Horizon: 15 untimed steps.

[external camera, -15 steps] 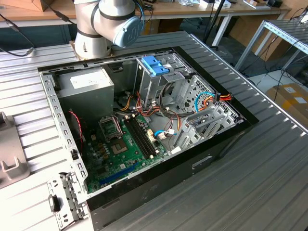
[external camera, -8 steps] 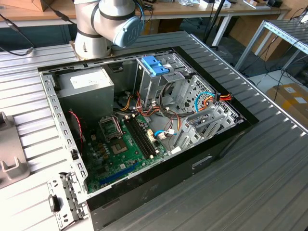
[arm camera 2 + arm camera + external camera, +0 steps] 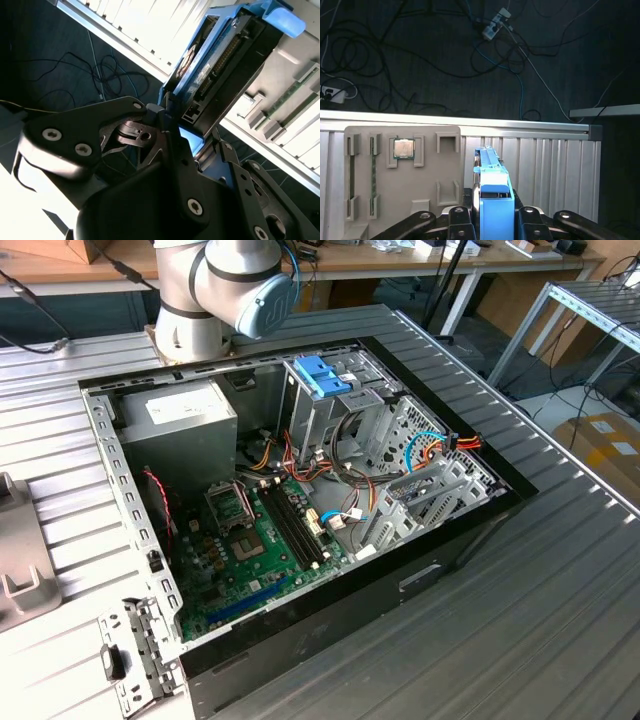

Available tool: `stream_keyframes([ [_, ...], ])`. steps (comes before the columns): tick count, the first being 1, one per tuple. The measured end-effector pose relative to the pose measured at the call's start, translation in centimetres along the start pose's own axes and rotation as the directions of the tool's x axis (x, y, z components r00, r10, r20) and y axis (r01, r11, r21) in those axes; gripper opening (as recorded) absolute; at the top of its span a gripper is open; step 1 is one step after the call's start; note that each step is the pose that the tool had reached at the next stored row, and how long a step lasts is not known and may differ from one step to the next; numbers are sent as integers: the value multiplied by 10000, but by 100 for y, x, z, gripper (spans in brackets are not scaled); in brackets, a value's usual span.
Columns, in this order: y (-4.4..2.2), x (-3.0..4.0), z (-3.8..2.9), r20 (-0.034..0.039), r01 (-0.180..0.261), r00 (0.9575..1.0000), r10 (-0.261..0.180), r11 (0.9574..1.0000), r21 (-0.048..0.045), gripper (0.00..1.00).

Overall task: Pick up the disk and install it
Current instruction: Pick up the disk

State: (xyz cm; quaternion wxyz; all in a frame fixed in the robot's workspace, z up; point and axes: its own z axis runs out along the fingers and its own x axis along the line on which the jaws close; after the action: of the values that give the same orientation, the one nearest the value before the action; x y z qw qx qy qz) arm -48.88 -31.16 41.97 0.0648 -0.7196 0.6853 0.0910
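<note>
The disk [image 3: 225, 65] is pinched edge-on in the gripper [image 3: 192, 132], with the 2 fingers [image 3: 527, 215] pressed against its broad flat faces and a blue side rail [image 3: 494, 192] facing the first wrist camera. It lies straight ahead of the pincer. As far as I can judge, its long axis runs outward in line with the fingers and well past their tips, so it is held by 1 end. The edge with its row of connector pins [image 3: 220, 62] shows in the second wrist view.

Beyond it is a ribbed metal table [image 3: 545, 165] carrying a grey parts tray [image 3: 432, 197] with a processor chip [image 3: 404, 148]. In the exterior view the open computer case [image 3: 330, 625] lies on its side, and its drive cage [image 3: 320, 425] stands under a blue latch [image 3: 318, 375].
</note>
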Motion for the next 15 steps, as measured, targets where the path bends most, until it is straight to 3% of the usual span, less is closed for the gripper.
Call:
stream_keyframes([
  [11,2,-11,-50,125,6,9999,-6,10000,6,37],
  [15,2,-16,-72,203,9,9998,-9,10000,10,37],
])
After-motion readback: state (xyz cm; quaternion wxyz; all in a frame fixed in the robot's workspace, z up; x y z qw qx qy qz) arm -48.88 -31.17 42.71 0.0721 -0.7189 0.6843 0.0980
